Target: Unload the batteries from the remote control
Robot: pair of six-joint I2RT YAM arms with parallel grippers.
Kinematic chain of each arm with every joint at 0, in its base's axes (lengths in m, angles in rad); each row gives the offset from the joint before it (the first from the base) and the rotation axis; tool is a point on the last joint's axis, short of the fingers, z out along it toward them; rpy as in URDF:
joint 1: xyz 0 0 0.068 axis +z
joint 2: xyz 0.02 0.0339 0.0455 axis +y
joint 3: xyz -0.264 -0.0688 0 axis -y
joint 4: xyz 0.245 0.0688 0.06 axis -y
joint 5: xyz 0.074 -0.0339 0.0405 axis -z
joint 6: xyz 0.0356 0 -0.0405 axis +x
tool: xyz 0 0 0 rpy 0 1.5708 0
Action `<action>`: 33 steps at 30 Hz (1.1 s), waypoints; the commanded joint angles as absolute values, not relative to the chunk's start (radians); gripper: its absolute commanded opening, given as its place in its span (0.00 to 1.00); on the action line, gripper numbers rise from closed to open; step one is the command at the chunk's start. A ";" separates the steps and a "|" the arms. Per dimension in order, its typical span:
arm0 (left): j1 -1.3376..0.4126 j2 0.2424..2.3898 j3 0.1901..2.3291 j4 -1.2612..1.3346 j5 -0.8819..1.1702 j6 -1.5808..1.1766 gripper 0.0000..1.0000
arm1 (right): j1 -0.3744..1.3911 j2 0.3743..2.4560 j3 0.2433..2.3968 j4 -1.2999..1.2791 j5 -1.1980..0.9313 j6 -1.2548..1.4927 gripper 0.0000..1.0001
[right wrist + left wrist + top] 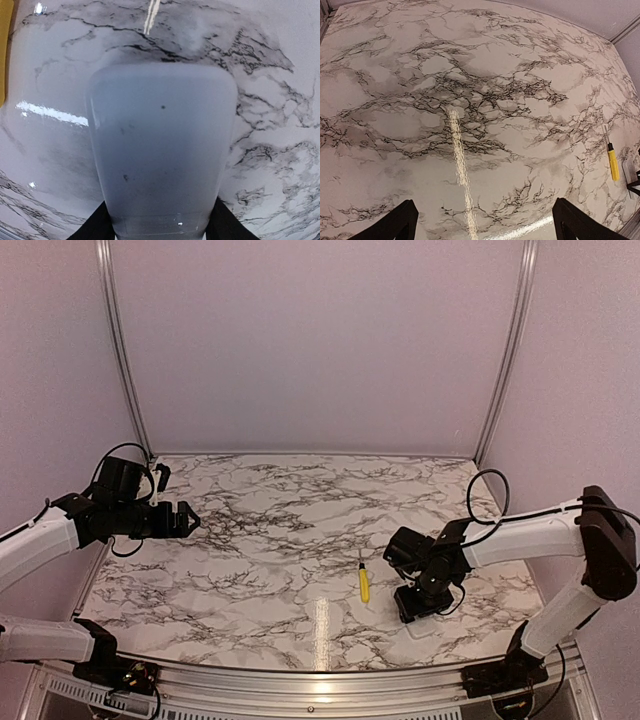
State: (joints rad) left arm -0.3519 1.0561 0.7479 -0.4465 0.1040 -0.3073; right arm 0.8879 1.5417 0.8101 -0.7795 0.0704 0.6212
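The remote control (161, 150), a flat white bar with rounded corners, fills the middle of the right wrist view, lying on the marble. My right gripper (160, 227) straddles its near end, and a black finger (95, 227) presses against each long side. A faint seam of a cover crosses that near end. From above, the right gripper (416, 606) points down at the table's front right and hides most of the remote. The batteries are hidden. My left gripper (190, 521) hovers at the far left, open, its fingers (395, 225) wide apart over bare marble.
A yellow-handled tool (364, 583) lies just left of the right gripper, its thin tip pointing away; it also shows at the right edge of the left wrist view as the tool (613, 161). Pale walls with metal rails (120, 350) close in the table.
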 commanded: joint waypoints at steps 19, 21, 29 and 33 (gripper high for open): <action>-0.356 1.033 0.743 -0.461 0.145 -0.302 0.99 | 0.905 1.542 0.901 -0.832 0.105 0.573 0.34; -0.355 1.041 0.747 -0.460 0.155 -0.303 0.99 | 0.905 1.547 0.930 -0.840 0.112 0.561 0.34; -0.356 1.068 0.821 -0.480 0.346 -0.312 0.99 | 0.905 1.597 1.085 -0.849 0.114 0.481 0.34; -0.356 1.092 0.864 -0.485 0.432 -0.342 0.98 | 0.905 1.648 1.206 -0.851 0.110 0.428 0.34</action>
